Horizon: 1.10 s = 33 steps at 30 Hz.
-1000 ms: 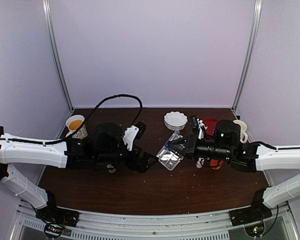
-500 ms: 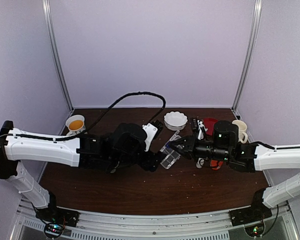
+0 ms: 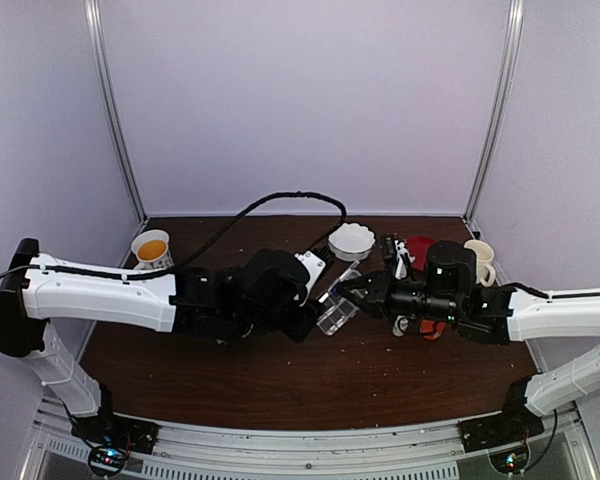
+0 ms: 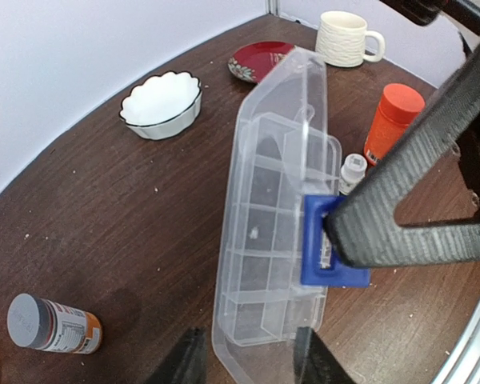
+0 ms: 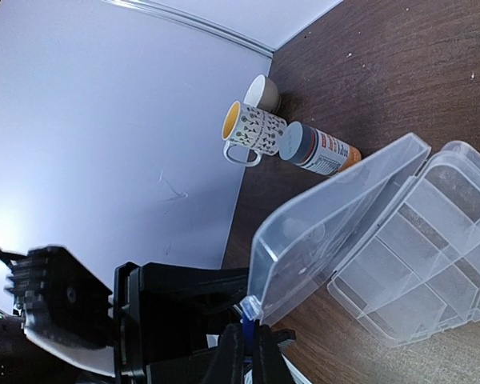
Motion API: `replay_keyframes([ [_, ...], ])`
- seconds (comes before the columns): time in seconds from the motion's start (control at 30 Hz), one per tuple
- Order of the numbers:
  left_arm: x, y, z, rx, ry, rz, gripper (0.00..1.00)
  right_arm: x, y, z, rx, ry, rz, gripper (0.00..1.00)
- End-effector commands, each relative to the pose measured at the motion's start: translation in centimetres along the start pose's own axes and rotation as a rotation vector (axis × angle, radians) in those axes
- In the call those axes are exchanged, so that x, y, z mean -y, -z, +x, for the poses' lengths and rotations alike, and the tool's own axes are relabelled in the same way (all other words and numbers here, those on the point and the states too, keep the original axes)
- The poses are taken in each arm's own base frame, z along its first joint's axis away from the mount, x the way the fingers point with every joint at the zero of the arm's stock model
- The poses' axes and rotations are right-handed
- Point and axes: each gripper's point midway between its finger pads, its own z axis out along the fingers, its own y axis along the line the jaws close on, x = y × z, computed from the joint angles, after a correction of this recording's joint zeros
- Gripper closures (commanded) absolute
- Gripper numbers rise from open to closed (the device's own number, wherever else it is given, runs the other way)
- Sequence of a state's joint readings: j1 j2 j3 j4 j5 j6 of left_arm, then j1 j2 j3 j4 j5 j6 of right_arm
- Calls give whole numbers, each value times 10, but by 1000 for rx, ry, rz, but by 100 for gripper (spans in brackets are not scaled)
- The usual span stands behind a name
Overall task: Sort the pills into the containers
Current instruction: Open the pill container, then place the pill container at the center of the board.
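— Where do we find the organizer box [image 4: 264, 208]?
— Mid-table [image 4: 128, 208], with the bowl [image 4: 162, 104] behind it and the plate [image 4: 256, 62] and mug [image 4: 344, 38] back-right.
— And the bottles?
— We see the tall bottle [image 4: 392, 120] and small bottle [image 4: 352, 172] standing to its right. A pill bottle [image 4: 54, 324] stands to its left, near the cup [image 3: 151, 249].

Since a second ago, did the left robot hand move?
Yes. The left gripper slid right, away from the yellow cup and up to the clear box near the white bowl.

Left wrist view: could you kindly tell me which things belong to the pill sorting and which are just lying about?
In the job:
clear organizer box, lid raised

Lying about:
white scalloped bowl
red plate
cream mug
orange bottle
small white bottle
grey-capped bottle, standing upright
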<state>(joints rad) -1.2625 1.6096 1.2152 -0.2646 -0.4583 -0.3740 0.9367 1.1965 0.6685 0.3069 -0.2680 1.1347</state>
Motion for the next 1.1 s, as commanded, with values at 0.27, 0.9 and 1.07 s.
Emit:
replay_keyframes([
  [0.27,-4,0,-8,17,5,-25,91,-1,-2,-4,11,21,23,66],
  [0.9,-13,-44,59,-173,280,71,92,85,15,25,-100,184,350,57],
  [1.07,-7,-54,72,-198,286,83,92,103,0,44,-194,205,389,58],
])
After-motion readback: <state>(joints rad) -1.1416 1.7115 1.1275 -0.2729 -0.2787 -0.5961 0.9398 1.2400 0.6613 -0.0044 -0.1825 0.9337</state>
